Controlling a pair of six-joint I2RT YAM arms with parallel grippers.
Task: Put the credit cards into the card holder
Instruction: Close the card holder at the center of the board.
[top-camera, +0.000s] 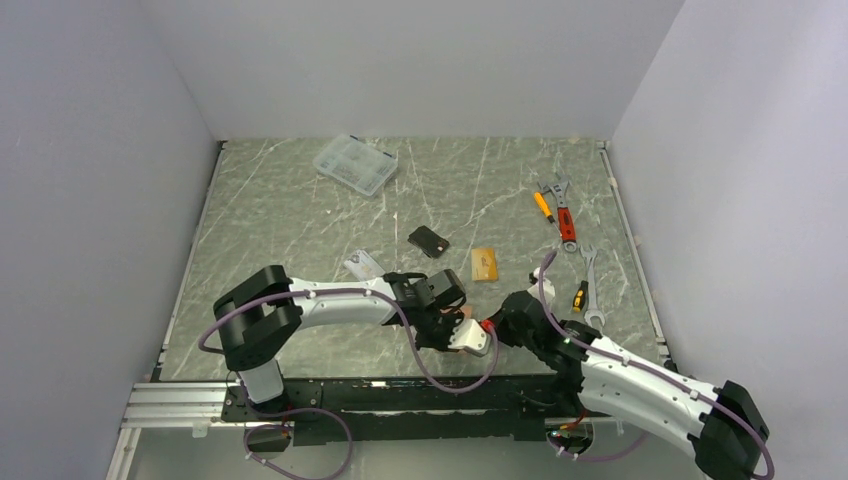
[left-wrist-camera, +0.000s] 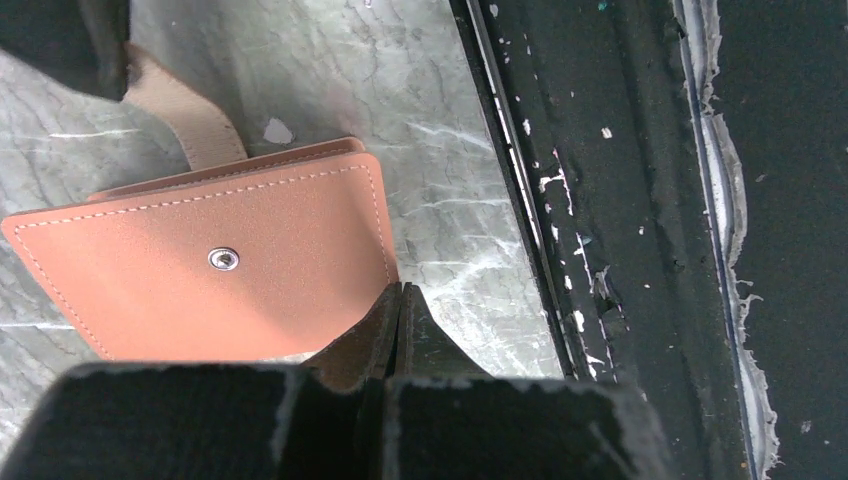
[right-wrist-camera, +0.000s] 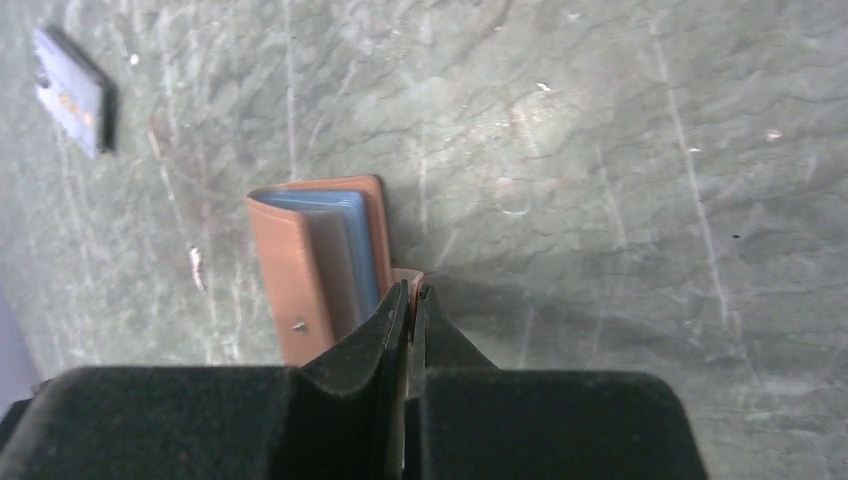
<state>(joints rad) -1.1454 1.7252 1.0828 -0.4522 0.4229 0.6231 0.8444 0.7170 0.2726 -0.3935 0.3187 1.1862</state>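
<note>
Card holder (left-wrist-camera: 200, 270): pinkish-brown, located at the near edge of the table (top-camera: 300, 200). One corner is pinched by the closed left gripper (left-wrist-camera: 400, 300); the closing tab (left-wrist-camera: 195, 125) is nipped by the closed right gripper (right-wrist-camera: 412, 292). Credit cards (top-camera: 428, 240) are laid loose farther back. Recommended: tab drawn gently away, corner held firm, so the pockets are exposed.
</note>
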